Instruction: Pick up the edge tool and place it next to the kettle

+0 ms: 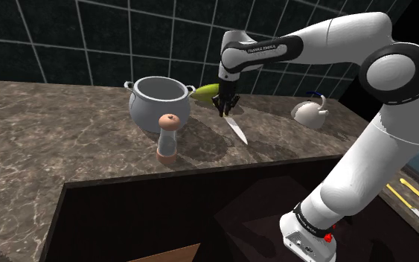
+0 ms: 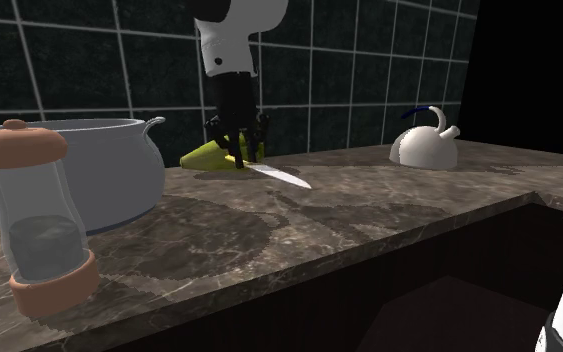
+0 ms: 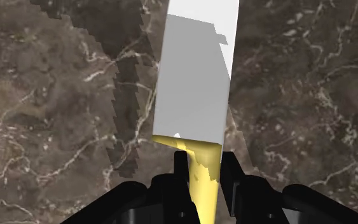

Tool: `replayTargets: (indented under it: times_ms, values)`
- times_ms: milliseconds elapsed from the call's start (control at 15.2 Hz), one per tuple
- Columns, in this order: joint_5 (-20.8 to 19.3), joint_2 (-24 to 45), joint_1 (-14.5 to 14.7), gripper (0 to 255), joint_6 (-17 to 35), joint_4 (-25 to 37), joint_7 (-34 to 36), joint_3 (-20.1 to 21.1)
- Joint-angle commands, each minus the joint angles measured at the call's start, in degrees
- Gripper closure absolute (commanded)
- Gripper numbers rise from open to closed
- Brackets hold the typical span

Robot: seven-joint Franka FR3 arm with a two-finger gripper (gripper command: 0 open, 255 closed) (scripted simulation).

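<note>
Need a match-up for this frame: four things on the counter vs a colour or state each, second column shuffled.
1 knife
2 kettle
3 pot
4 shaker

a white, blue handle
b clear body, peach cap
c yellow handle clasped in the gripper
d grey, open top, two side handles

Pairs: 1-c, 2-a, 3-d, 4-b
</note>
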Motion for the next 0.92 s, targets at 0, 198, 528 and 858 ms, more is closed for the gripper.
replayTargets:
  times_ms: [0, 198, 528, 858]
  values:
    - [0.0, -0.4, 0.0, 255, -1.6, 1.1, 0.0, 0.0]
    - [0.1, -1.1, 0.0, 255, -3.7, 2.6, -0.1, 0.0]
    - [0.2, -1.9, 0.0, 255, -7.4, 5.5, -0.2, 0.0]
    - [0.2, -2.5, 0.0, 255, -11.2, 8.7, -0.2, 0.0]
